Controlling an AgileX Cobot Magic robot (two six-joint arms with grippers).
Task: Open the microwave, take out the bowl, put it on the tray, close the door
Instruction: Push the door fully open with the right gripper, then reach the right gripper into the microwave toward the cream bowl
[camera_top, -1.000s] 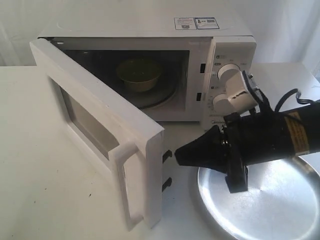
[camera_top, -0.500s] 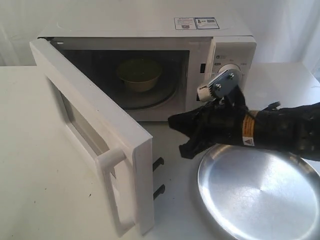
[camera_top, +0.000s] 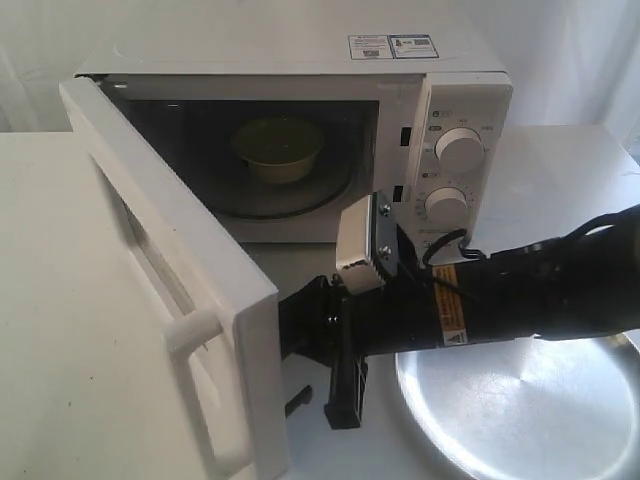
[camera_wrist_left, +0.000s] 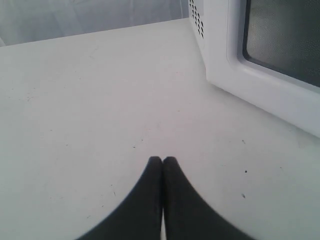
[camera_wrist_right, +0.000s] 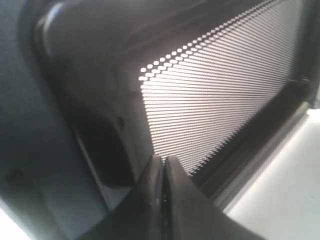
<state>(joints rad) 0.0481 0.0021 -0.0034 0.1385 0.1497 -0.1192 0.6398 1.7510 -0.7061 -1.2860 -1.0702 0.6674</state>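
Observation:
The white microwave stands with its door swung wide open. The small pale yellow-green bowl sits on the glass turntable inside. The silver tray lies on the table in front of the knobs. My right gripper reaches across low in front of the oven. It is shut and empty, and its tips rest against the dark mesh on the door's inner side. My left gripper is shut and empty over bare table, near the door's outer window.
Two round white knobs are on the microwave's right panel. The right arm's black body stretches over the tray's far rim. White table lies left of the door, with white cloth behind.
My right arm has swung left and down from in front of the knobs to behind the door. The door has opened wider, its free edge moving toward the camera.

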